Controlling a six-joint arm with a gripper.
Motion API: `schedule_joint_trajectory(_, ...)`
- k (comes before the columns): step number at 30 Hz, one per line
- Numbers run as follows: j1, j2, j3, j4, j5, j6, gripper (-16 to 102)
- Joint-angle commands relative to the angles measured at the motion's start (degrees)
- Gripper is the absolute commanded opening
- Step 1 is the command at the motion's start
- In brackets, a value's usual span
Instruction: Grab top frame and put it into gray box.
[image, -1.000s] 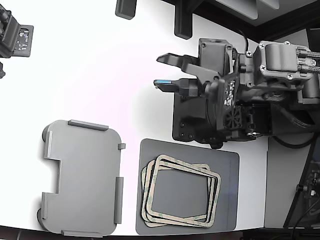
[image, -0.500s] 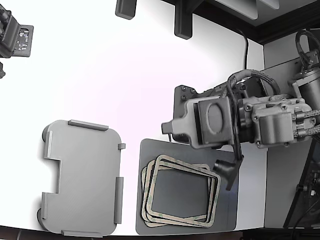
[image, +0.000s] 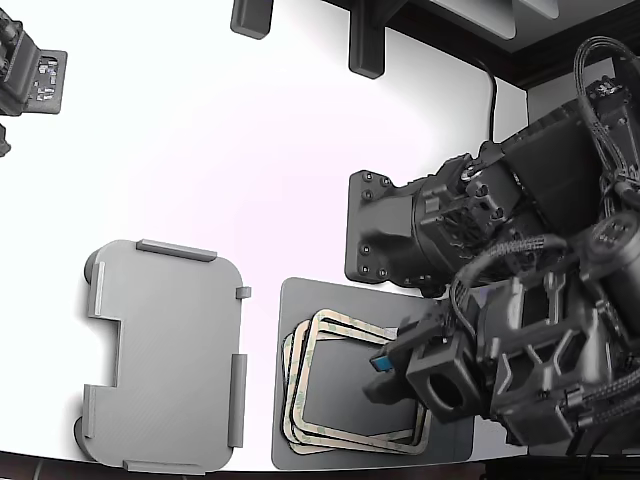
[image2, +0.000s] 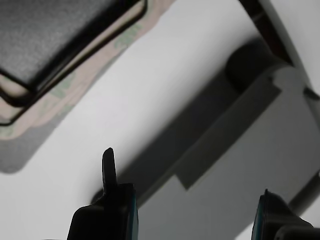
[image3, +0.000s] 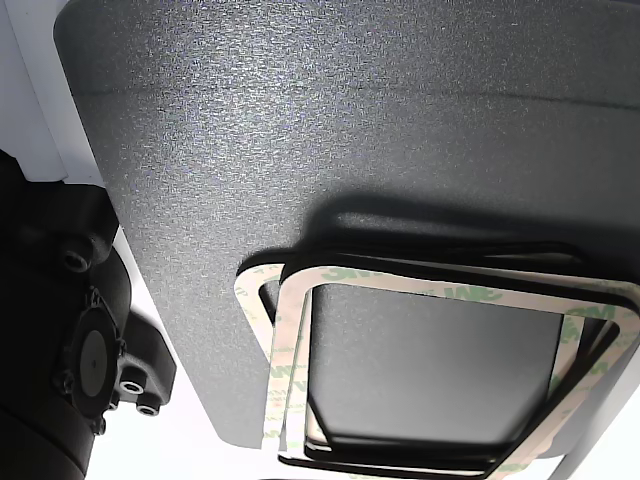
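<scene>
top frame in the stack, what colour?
Beige with faint green marks; the top frame shows best in the other view.

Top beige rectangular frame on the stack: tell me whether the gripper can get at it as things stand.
Probably yes. The gripper hangs open over the top beige rectangular frame, and nothing lies on the frame or between them. It holds nothing.

The arm (image: 520, 340) covers the right side of the stacked frames (image: 330, 390) and part of the dark mat (image: 290, 440) in the exterior view. In the wrist view the gray box (image2: 260, 165) is blurred and cut off, and the gripper (image2: 192, 215) shows only its fingertips.
</scene>
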Motion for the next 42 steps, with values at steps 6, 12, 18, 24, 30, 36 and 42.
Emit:
schedule_joint_trajectory(6,11.0,-16.4,-14.1,5.4,-2.8,5.1,100)
schedule_joint_trajectory(12,18.9,-25.3,-17.0,6.7,-1.8,4.7,100)
schedule_joint_trajectory(18,22.7,-31.5,-20.3,7.3,-1.8,4.6,96)
schedule_joint_trajectory(24,26.0,-33.7,-21.4,6.2,-2.3,4.7,85)
schedule_joint_trajectory(30,27.9,-36.3,-23.5,5.4,-3.0,4.5,81)
schedule_joint_trajectory(36,29.1,-36.7,-23.6,4.6,-2.0,3.0,71)
schedule_joint_trajectory(42,29.3,-36.9,-22.2,3.9,-1.5,3.0,63)
